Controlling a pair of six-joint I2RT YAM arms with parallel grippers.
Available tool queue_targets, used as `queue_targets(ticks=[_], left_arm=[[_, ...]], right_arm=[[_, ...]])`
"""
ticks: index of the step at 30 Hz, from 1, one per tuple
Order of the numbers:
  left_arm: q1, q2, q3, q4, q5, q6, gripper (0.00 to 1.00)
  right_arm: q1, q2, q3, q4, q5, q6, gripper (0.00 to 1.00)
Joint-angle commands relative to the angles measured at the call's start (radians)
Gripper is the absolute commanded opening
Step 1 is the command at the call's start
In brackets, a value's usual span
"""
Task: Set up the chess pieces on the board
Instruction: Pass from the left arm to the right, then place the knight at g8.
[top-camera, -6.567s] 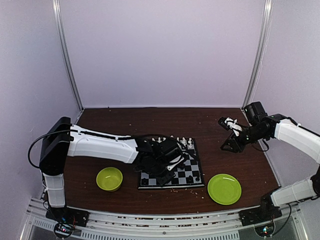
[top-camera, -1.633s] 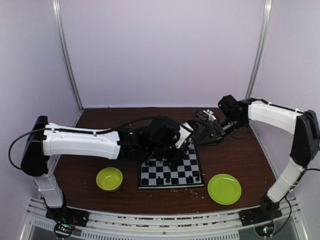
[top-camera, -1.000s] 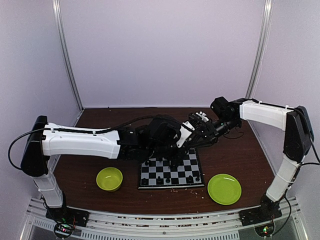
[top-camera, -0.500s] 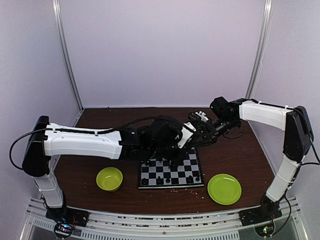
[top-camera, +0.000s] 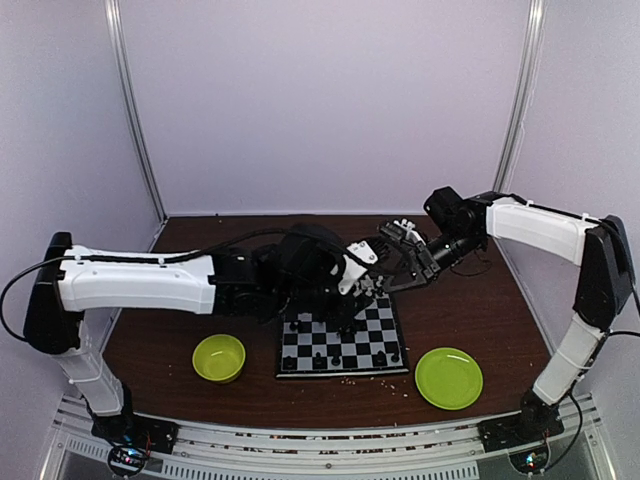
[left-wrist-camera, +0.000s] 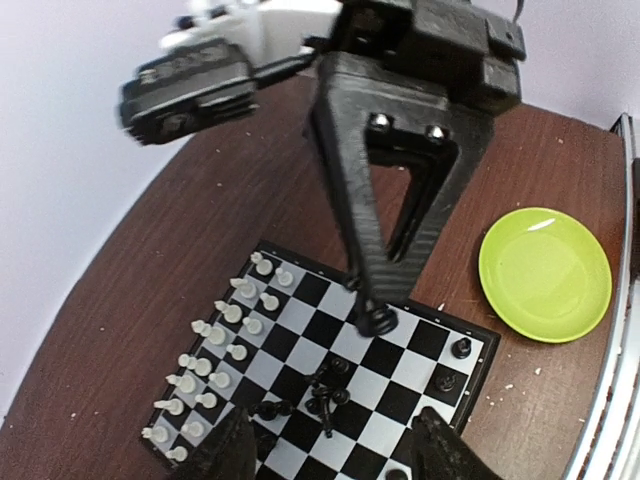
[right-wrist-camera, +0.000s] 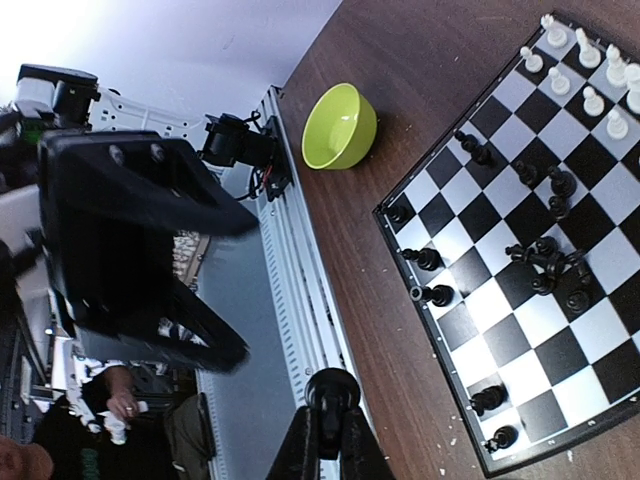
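The board (top-camera: 371, 349) lies mid-table, also seen in the left wrist view (left-wrist-camera: 404, 402) and the right wrist view (right-wrist-camera: 561, 331). White chess pieces (left-wrist-camera: 222, 330) stand in two rows along its far edge. Several black pieces (left-wrist-camera: 327, 394) lie tumbled in the middle, and a few black ones (right-wrist-camera: 432, 294) stand along the near edge. My right gripper (right-wrist-camera: 330, 425) is shut on a black piece (right-wrist-camera: 332, 388), held above the board (left-wrist-camera: 377, 319). My left gripper (left-wrist-camera: 335, 455) hovers open over the board's middle with nothing between its fingers. Both grippers meet over the board's far part (top-camera: 368, 290).
A green bowl (top-camera: 219, 357) sits left of the board, also seen in the right wrist view (right-wrist-camera: 340, 125). A flat green plate (top-camera: 449, 378) lies to the right, seen too in the left wrist view (left-wrist-camera: 545, 272). The metal rail (top-camera: 320, 440) runs along the near edge. Crumbs dot the brown table.
My left gripper has opened and its arm has drawn back leftward. My right gripper has shut on the black piece and shifted slightly right and up.
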Motion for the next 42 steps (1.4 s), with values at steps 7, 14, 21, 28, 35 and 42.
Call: queue_targets(ticks=[7,14,21,28,35,42], left_arm=[[0.259,-0.235,0.101,-0.227,0.126,-0.031,0.63],[0.462,-0.235,0.098,-0.188,0.207,-0.04,0.63],[0.627,-0.185,0.188,-0.247,0.436,-0.122,0.63],[0.75,-0.222,0.092,-0.141,0.593,-0.228,0.62],[0.939,-0.281,-0.025,0.025,0.836,-0.397,0.55],[0.941,-0.315,-0.026,-0.012,0.822,-0.357,0.55]], right_arm=[[0.102,-0.265,-0.062,0.161,0.466,-0.112,0.01],[0.295,-0.256,-0.02,0.148,0.695,-0.213,0.01],[0.405,-0.09,0.088,0.132,0.761,-0.23,0.02],[0.502,0.108,0.245,0.106,0.804,-0.254,0.02],[0.563,0.271,0.366,0.059,0.809,-0.272,0.02],[0.585,0.372,0.401,0.046,0.833,-0.262,0.02]])
